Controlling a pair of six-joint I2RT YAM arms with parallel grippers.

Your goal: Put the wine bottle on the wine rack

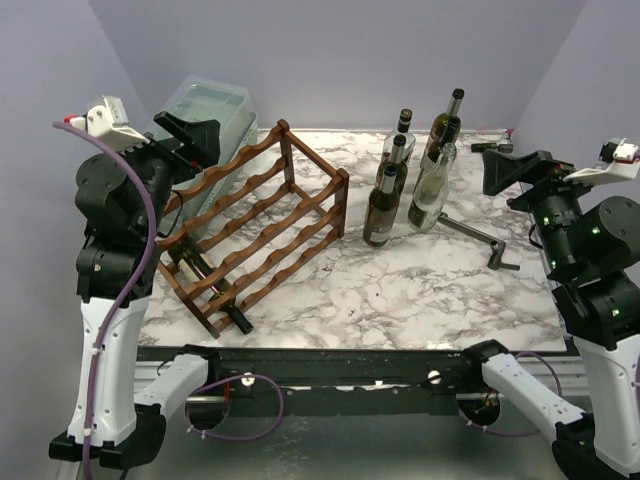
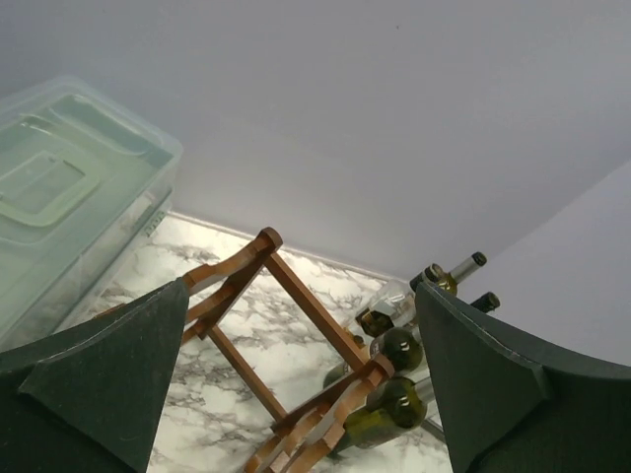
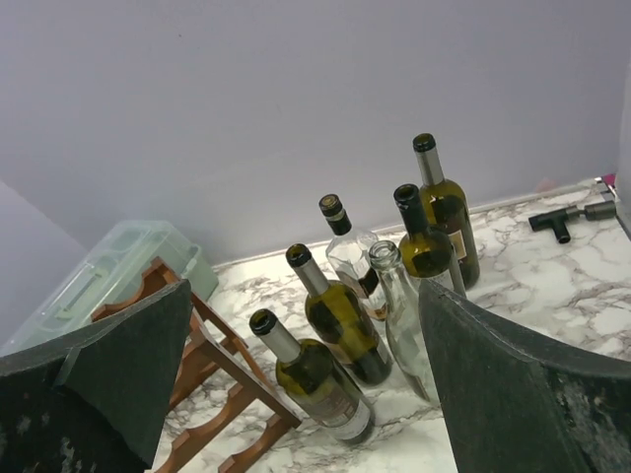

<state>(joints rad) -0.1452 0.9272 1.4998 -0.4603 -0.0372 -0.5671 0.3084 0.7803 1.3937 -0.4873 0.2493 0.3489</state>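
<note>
The reddish-brown wine rack [image 1: 255, 225] stands at an angle on the left half of the marble table [image 1: 420, 290]. It also shows in the left wrist view [image 2: 317, 311] and the right wrist view [image 3: 212, 365]. One dark wine bottle [image 1: 203, 272] lies in its lowest tier, neck toward the near edge. Several wine bottles [image 1: 381, 205] stand upright in a cluster right of the rack, green and clear [image 3: 317, 379]. My left gripper [image 1: 200, 135] [image 2: 301, 296] is open and empty, raised above the rack's back left end. My right gripper [image 1: 495, 168] [image 3: 306, 291] is open and empty, raised right of the bottles.
A clear plastic lidded box [image 1: 205, 110] [image 2: 59, 197] sits behind the rack at the back left. A metal crank-shaped tool [image 1: 480, 238] lies on the table right of the bottles. A small black T-shaped piece [image 3: 567, 219] lies at the back right.
</note>
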